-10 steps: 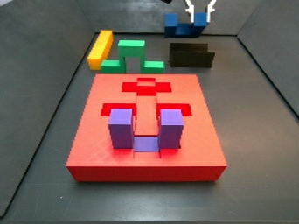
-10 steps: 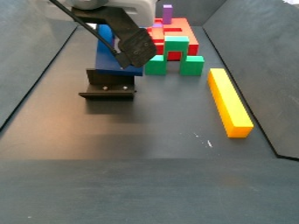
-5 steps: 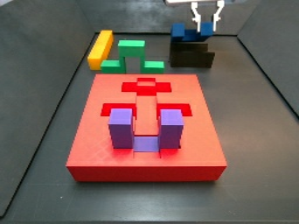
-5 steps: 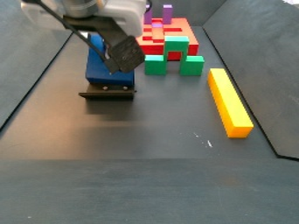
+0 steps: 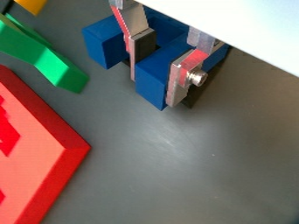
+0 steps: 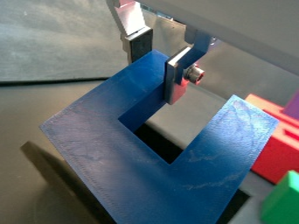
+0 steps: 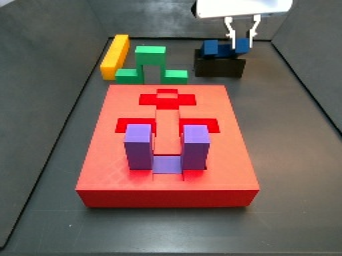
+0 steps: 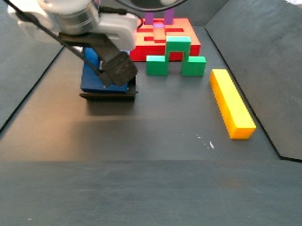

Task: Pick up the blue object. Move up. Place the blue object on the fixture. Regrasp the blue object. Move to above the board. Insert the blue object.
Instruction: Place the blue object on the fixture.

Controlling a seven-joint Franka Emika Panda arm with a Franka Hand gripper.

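The blue object point(image 6: 152, 131) is being lowered onto the fixture point(image 7: 221, 66), prongs upward. The gripper point(image 6: 162, 61) straddles one prong (pads closed on it), directly above it beyond the board point(image 7: 167, 150).

The gripper point(image 7: 241, 42) lowers the blue object point(image 7: 214, 48) onto the fixture point(image 7: 221, 67), its fingers point(image 6: 177, 72) straddling one prong. Bare floor lies open beside the fixture toward the wall; the green block point(image 7: 150, 62) and the board point(image 7: 167, 145) crowd the opposite side
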